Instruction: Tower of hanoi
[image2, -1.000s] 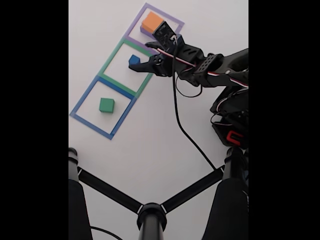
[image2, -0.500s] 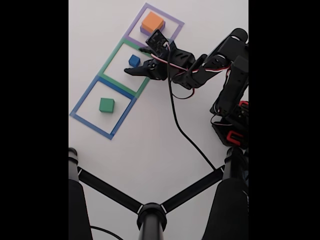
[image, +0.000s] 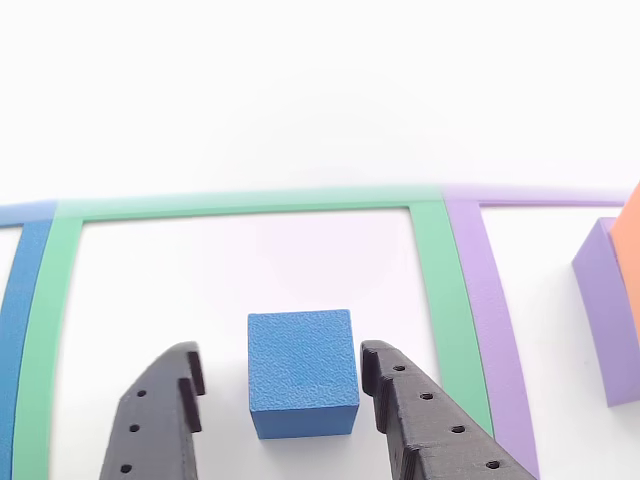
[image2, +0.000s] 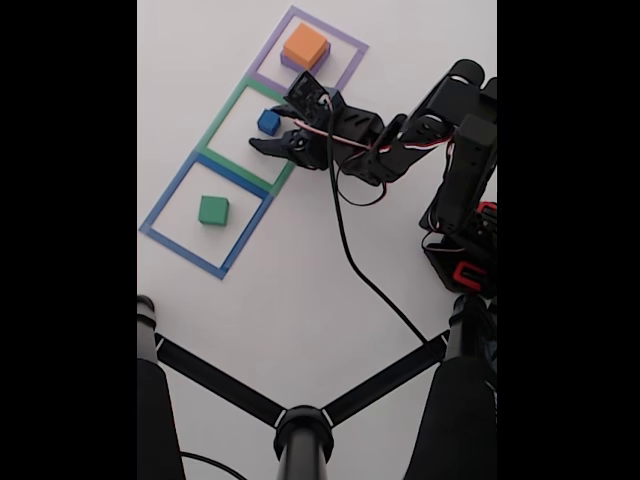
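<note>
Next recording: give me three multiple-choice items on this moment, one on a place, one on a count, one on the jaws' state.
1. The blue cube sits in which taped outline?
A. purple
B. green
C. blue

2. How many taped outlines lie on the table?
A. two
B. three
C. five

3. The gripper is:
A. open, flanking the blue cube
B. shut on the orange block
C. shut on nothing

Key: 1 B, the green outline frames it. 2 B, the fixed view shows blue, green and purple squares. 3 A, gaps show on both sides of the cube.
</note>
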